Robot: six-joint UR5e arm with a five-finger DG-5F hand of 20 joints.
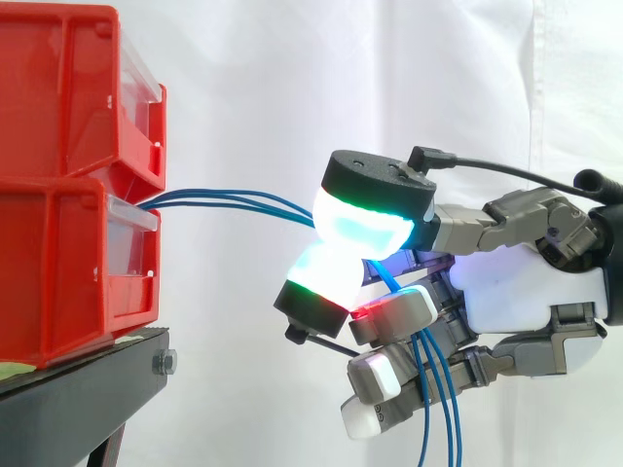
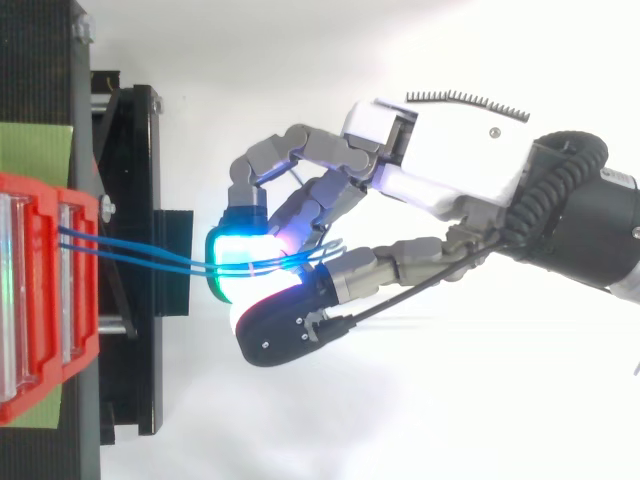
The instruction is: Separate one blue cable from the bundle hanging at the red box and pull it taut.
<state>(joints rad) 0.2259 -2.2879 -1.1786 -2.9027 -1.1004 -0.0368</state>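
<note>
Hand (image 1: pixel 521 282) clamped on blue cables (image 1: pixel 224 199), pinched between thumb and a finger. Cables run nearly level from red box (image 1: pixel 63 272) to pinch; ends hang below hand.

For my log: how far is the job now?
Done: the hand is at the cables. In hand: its pads pinch several cables, running almost straight from the red box. Left: single one out, it seems, and pull it taut.

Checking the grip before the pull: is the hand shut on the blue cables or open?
Shut on them: the hand pinches the blue cables between its glowing pads, short of the red bin.
</note>
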